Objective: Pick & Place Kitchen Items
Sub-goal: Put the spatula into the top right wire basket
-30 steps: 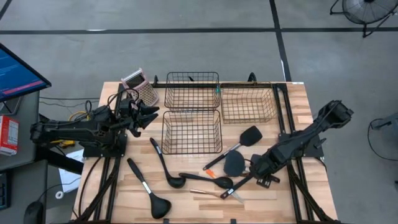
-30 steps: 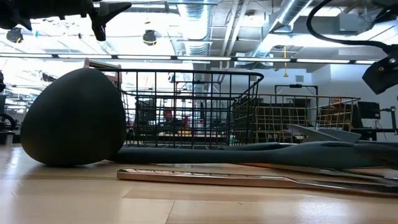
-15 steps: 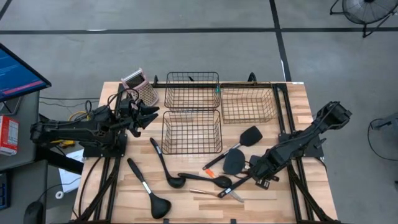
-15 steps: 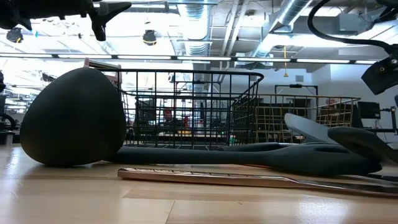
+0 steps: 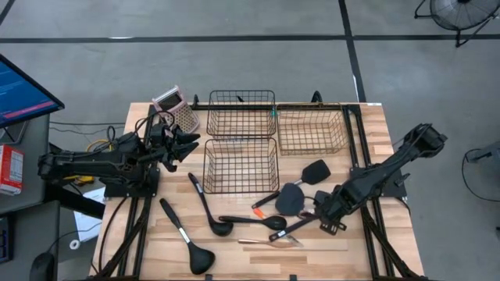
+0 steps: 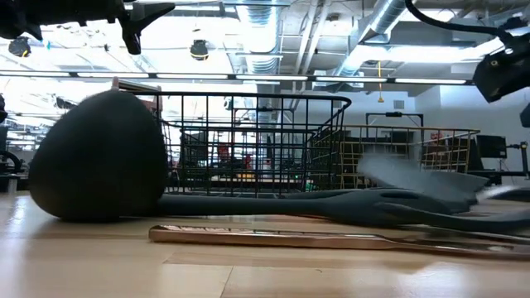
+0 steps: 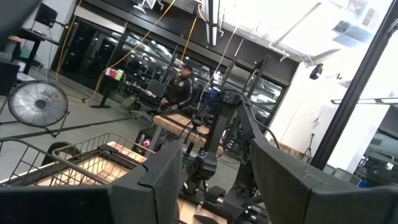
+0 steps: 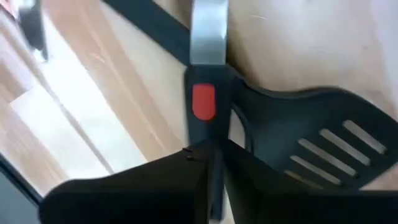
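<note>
A round spatula [image 5: 295, 199], at four o'clock on the counter [image 5: 367, 234], is gripped at its handle by the right hand [image 5: 319, 212]; lifting toward a wire basket [image 5: 241, 165] seems next. The left hand [image 5: 190, 144] is held open at nine o'clock

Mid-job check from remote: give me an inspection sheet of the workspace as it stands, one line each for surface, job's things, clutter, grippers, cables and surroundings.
Surface: light wooden table top, bare patches visible.
Job's things: two black plastic ladles lie in front of the baskets; black slotted turner and black round spatula are at the right gripper; thin copper-coloured metal piece lies flat at the front.
Clutter: pink-topped metal box grater; three wire baskets, nothing seen inside.
Grippers: left gripper raised, open, holding nothing; right gripper low, closed on a black utensil handle with red tab.
Cables: yellow and black leads behind the left arm.
Surroundings: monitor, floor fan; a person far behind.
</note>
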You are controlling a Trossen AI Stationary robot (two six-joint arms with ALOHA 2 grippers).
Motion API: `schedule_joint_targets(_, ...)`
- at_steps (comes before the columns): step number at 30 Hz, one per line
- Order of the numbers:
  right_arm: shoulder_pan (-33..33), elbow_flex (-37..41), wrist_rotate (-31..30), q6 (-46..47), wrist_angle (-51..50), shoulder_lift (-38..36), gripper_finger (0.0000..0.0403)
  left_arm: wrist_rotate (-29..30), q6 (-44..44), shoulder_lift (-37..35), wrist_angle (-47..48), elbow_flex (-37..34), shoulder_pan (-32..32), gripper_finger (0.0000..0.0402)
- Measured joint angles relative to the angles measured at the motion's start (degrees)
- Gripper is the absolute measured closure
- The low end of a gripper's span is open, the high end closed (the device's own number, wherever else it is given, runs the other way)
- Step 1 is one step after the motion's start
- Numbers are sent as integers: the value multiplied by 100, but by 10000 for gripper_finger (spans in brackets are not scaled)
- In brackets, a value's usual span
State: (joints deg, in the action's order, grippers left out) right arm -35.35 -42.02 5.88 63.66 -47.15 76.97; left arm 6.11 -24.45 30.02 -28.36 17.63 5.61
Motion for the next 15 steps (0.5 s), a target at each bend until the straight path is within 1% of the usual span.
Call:
schedule_joint_targets(4, -4, -2, -84, 110, -27, -25, 391, 0, 0, 0, 0, 0, 0, 227)
schedule_joint_targets(7, -55, -4, -80, 111, 124, 55, 384, 0, 0, 0, -2, 0, -1, 227)
schedule_joint_targets(9, -133, -4, -82, 111, 294, 124, 363, 0, -2, 0, -4, 0, -1, 227)
schedule_joint_targets(11, -259, 22, -160, 238, 498, 145, 331, 0, -29, -2, -5, 0, -2, 227)
schedule_joint_targets(13, -390, 74, -376, 611, 632, 195, 292, 0, -42, 0, -9, 0, 0, 227)
schedule_joint_targets(15, -525, 129, -633, 1130, 584, 202, 243, 2, -44, -2, -10, 0, -1, 227)
